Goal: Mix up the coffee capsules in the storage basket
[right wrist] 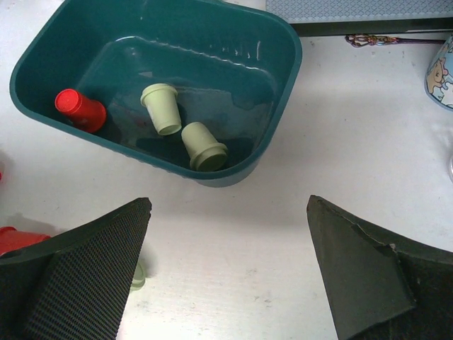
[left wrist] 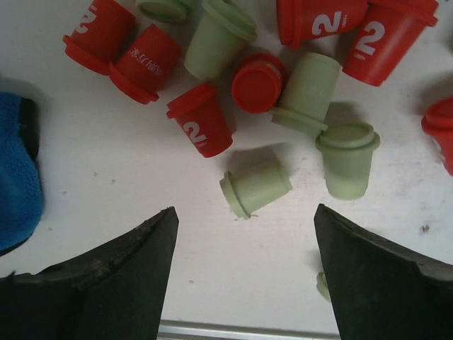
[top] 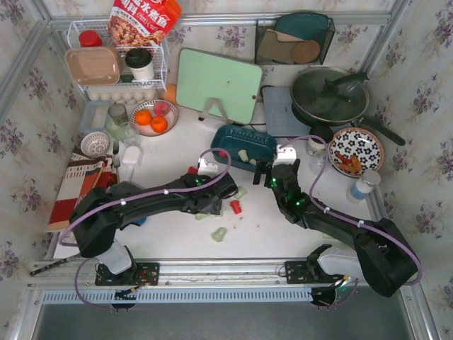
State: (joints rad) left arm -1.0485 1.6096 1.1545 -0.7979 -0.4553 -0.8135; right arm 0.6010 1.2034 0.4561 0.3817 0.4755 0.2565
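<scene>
Floral wallpaper [top: 425, 106] closes in a white worktop [top: 170, 244] (cluttered along its far side). The teal storage basket [right wrist: 287, 49] sits mid-worktop, holding one red and two green coffee capsules [right wrist: 161, 108]; most lie loose near-left of it. The left end effector [left wrist: 245, 227] and right end effector [right wrist: 228, 212] hover spread, holding nothing.

Reaches in from the near left with the left arm [top: 141, 202], forearm laid low and slanting toward the middle, left hand [left wrist: 244, 212] spread wide, gripping nothing. Stretches the right arm [top: 333, 216] in from the near right, elbow bent, right hand [right wrist: 228, 202] likewise parted wide and empty, pointing nearly level.
</scene>
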